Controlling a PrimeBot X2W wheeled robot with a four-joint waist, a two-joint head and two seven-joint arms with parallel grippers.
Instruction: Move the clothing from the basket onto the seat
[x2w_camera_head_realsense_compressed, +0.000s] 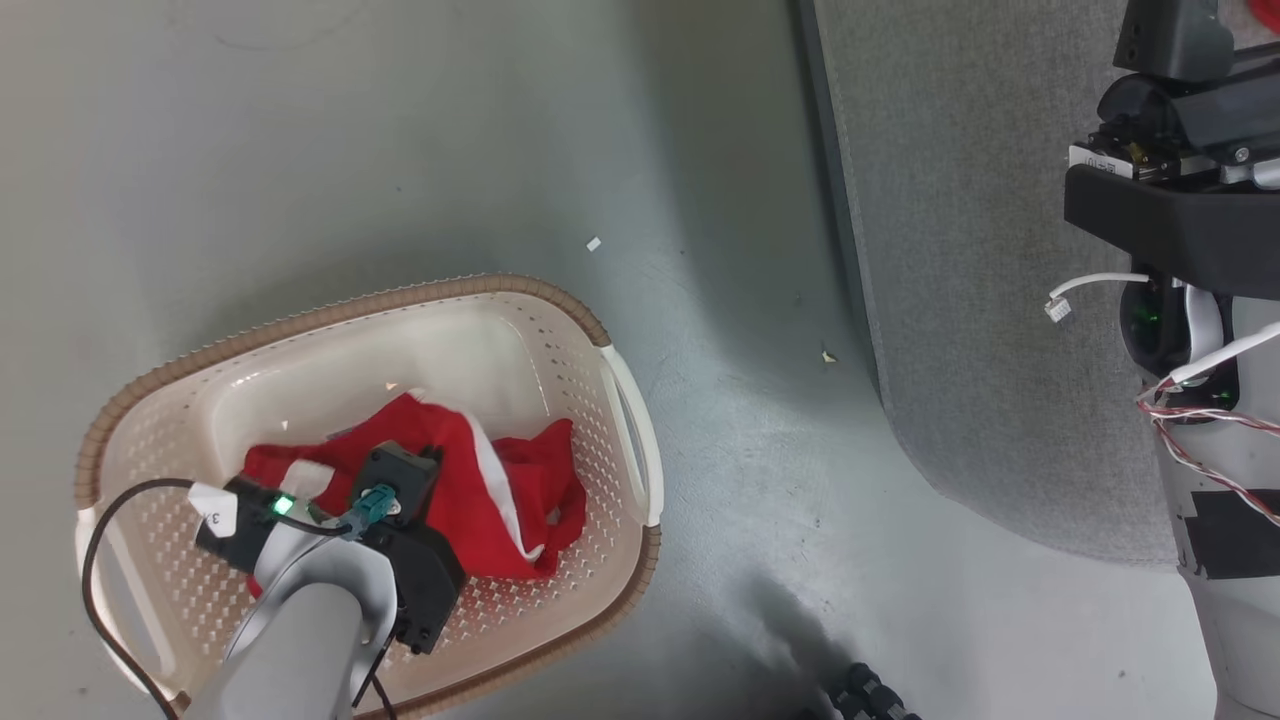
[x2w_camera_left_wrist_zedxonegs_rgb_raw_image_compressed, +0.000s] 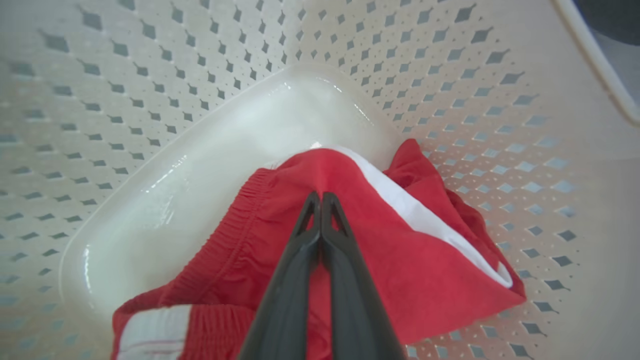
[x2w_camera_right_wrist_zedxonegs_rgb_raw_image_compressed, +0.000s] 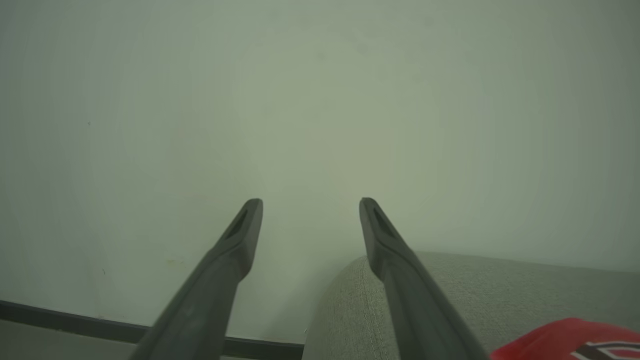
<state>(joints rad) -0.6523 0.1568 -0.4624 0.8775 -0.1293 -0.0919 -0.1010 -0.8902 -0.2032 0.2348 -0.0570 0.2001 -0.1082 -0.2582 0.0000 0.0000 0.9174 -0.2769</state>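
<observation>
Left claw (x2w_camera_left_wrist_zedxonegs_rgb_raw_image_compressed: 320, 197): my fingers together, clamped on a fold of red clothing (x2w_camera_left_wrist_zedxonegs_rgb_raw_image_compressed: 400, 260).
Clothing: bunched inside the basket (x2w_camera_head_realsense_compressed: 480, 340) on the floor (x2w_camera_head_realsense_compressed: 750, 450).
Right claw (x2w_camera_right_wrist_zedxonegs_rgb_raw_image_compressed: 310, 205): my fingers apart, holding nothing.
Seat surface (x2w_camera_right_wrist_zedxonegs_rgb_raw_image_compressed: 500, 285): another red garment (x2w_camera_right_wrist_zedxonegs_rgb_raw_image_compressed: 565, 340) lies on it.

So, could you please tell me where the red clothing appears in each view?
Head view: clothing lower left, in the basket.
Left wrist view: centre and bottom, pinched in the left gripper's shut jaws.
Right wrist view: another piece, bottom right, on the seat.
Shared: basket, head and left wrist; seat, head and right wrist.
</observation>
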